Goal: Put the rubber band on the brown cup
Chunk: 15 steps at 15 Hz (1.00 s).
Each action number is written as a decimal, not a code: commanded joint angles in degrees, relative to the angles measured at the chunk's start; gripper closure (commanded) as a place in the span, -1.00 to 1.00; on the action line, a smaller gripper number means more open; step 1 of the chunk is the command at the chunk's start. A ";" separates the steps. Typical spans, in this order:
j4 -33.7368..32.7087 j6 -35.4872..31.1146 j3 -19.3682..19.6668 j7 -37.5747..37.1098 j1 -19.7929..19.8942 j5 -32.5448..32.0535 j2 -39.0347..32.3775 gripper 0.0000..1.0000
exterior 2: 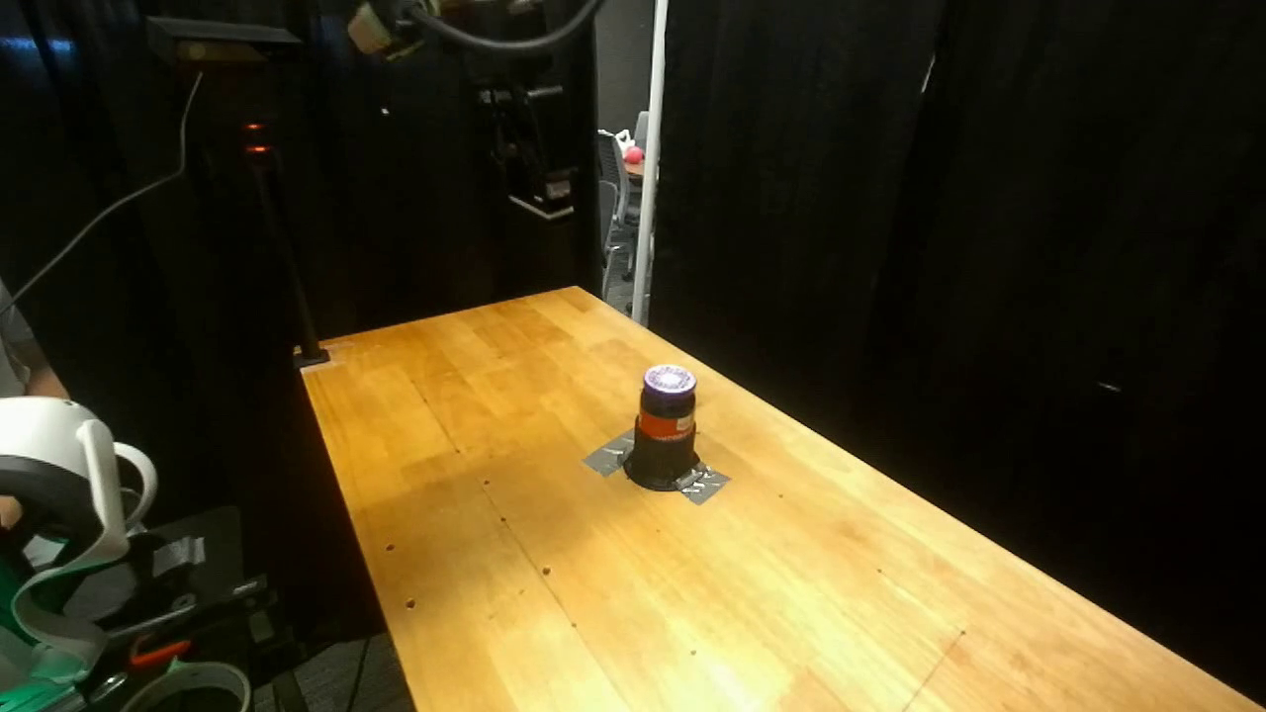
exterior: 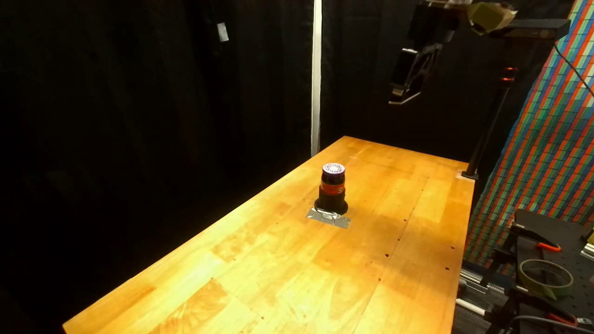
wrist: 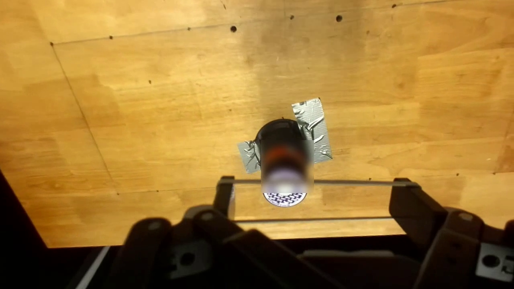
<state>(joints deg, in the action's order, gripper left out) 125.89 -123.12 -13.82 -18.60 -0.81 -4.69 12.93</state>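
The task is judged half done: the rubber band is stretched across the end effector, whose jaws are spread wide, but both are held higher than the brown cup and well apart from it. The lowering around the cup and the release are left to be done. The cup is borne upright by a black holder on the desk, with silver tape stuck at its foot; a black stand is placed well apart from it. The cup's top must be cleared by both strands, where they could be caught; it is partly blurred in the wrist view.
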 commanded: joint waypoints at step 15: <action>-17.70 -16.47 8.38 -2.11 -7.46 -0.71 -32.65 -1.00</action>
<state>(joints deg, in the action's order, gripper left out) 112.74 -138.46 -7.52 -19.20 -6.46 -4.80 -15.56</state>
